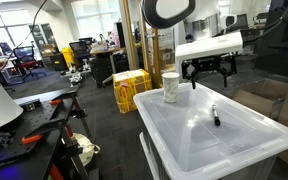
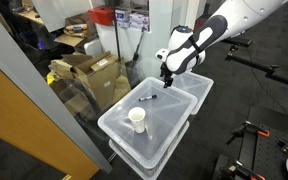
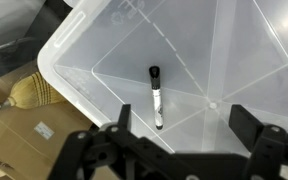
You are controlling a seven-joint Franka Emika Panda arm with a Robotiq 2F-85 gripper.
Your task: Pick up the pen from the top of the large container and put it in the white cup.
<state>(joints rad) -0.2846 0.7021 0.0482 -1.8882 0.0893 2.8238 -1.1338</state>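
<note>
The pen [image 3: 156, 97] lies flat on the lid of the large container [image 3: 104, 50]; it is thin, black-capped with a pale barrel. It also shows in both exterior views [image 1: 215, 116] [image 2: 147, 98]. The container [image 1: 199, 140] [image 2: 119, 125] is a translucent whitish bin. The white cup [image 1: 171, 86] [image 2: 137, 119] stands upright on the lid, well apart from the pen. My gripper [image 3: 179, 118] [image 1: 208, 75] [image 2: 168, 78] is open and empty, hovering above the lid with the pen just beyond its fingertips.
Yellow crates [image 1: 130, 88] stand on the floor behind the container. Cardboard boxes [image 2: 89, 72] sit beside it, and one shows in the wrist view [image 3: 24, 125]. A bench with tools [image 1: 29, 120] is nearby. A tripod [image 2: 254, 140] stands on the carpet.
</note>
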